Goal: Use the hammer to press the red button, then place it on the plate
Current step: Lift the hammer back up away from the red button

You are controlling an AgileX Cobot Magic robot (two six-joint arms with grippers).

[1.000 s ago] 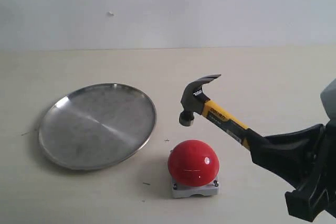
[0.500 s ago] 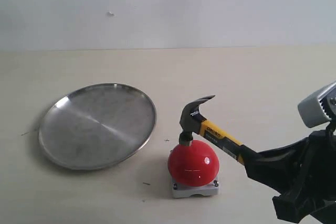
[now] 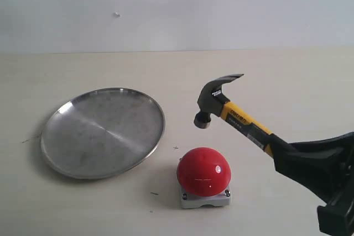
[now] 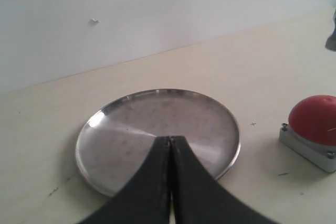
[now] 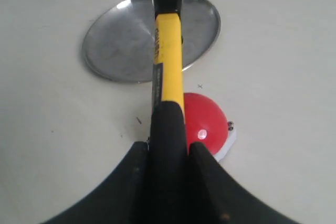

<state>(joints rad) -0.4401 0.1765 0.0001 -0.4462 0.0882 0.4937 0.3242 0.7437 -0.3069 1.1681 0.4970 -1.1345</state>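
The hammer (image 3: 238, 117) hung with its head clear above the red button (image 3: 203, 171), and bare table (image 3: 276, 81) lay between that button and the plate (image 3: 83, 136). The right gripper (image 5: 169, 153) pinched the hammer's handle. The left gripper (image 4: 170, 139) had its fingers pressed together.

Beige worktop (image 3: 276, 75), few small dark specks (image 3: 154, 194) on it. Pale wall (image 3: 221, 9) behind, tiny white bump (image 3: 116, 14).

Left jaws pressed together; right jaws clamped, right arm (image 3: 318, 169) raised.
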